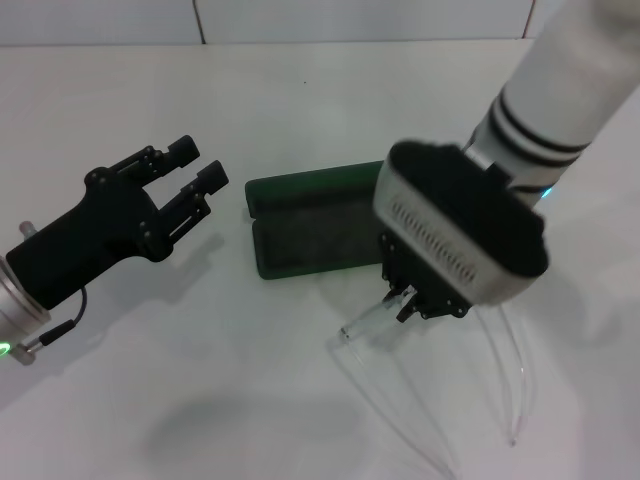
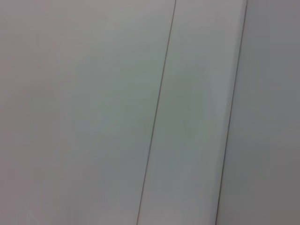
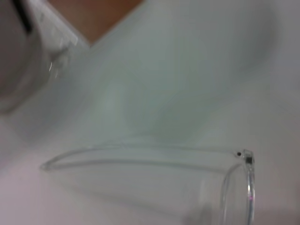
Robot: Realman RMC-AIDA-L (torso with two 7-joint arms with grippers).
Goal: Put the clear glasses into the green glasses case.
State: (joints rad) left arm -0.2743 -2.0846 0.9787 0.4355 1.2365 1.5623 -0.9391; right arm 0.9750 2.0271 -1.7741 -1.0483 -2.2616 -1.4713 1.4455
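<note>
The green glasses case lies open on the white table at the centre, dark lining up. Just in front of its right end, my right gripper points down and is closing on the front of the clear glasses. Their thin arms trail toward the table's near edge. The right wrist view shows one arm and a hinge of the clear glasses over the white surface. My left gripper hovers open to the left of the case, holding nothing.
White tiled wall panels run behind the table. The left wrist view shows only white panels with seams. In the right wrist view, a brown floor patch shows beyond the table edge.
</note>
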